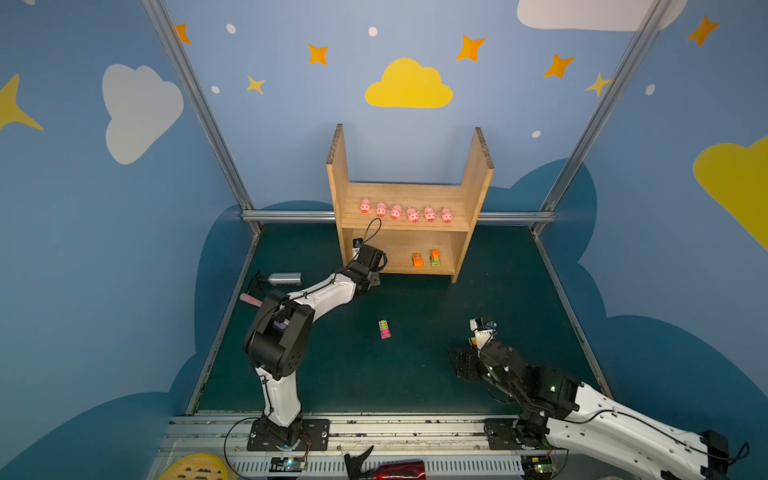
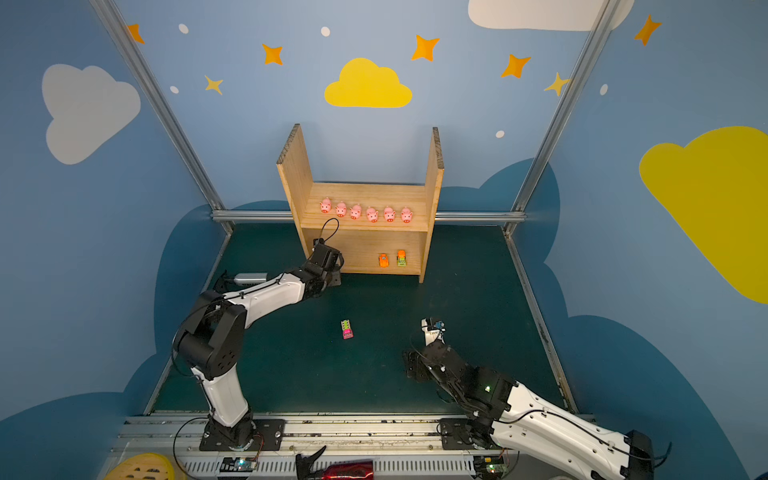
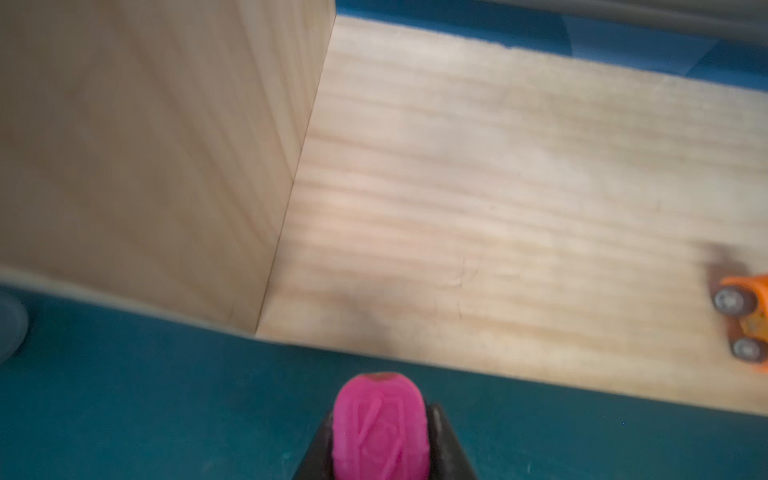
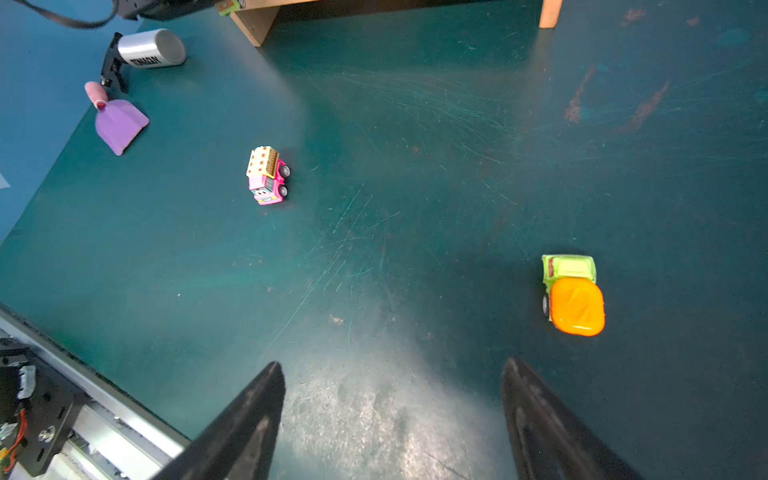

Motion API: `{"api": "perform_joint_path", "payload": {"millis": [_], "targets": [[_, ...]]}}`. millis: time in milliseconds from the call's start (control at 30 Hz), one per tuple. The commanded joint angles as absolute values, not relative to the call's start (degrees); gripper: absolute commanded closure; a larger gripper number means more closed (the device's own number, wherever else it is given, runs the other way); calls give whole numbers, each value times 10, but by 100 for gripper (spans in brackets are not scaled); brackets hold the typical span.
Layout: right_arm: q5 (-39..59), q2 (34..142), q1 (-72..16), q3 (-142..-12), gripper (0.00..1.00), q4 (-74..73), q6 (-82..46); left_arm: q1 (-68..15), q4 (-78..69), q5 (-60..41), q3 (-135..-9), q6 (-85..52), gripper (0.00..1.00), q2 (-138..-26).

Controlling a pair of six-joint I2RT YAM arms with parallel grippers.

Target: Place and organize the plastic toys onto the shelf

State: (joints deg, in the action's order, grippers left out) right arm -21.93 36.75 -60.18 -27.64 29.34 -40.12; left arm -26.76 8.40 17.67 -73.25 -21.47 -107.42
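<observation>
My left gripper (image 3: 380, 411) is shut on a hot pink toy vehicle (image 3: 380, 432), low at the front left corner of the wooden shelf (image 1: 338, 174), just short of its lower board (image 3: 498, 187). On that board stand an orange car (image 1: 417, 260) and an orange-and-green truck (image 1: 435, 258). Several pink pigs (image 1: 405, 212) line the upper board. A pink truck with a lime back (image 1: 384, 329) sits mid-table. My right gripper (image 4: 392, 374) is open over the front right of the table, with a lime truck with an orange tipper (image 4: 573, 295) beside it. The arm hides most of that truck in both top views.
A silver bottle (image 1: 286, 279) lies at the left edge of the table. Next to it is a purple scoop (image 4: 120, 124) with a pink handle (image 1: 250, 299), partly under my left arm in the top left view and hidden by it in the top right view. A metal rail (image 1: 374, 428) runs along the front.
</observation>
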Motion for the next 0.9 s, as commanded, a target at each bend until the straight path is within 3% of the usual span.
{"api": "perform_joint_path", "payload": {"millis": [0, 867], "targets": [[-230, 375, -598, -297, 19, 307, -403, -260, 72, 165, -756, -192, 74, -1088], [-218, 409, -566, -305, 19, 310, -405, -228, 44, 158, -854, -124, 71, -1187]]}}
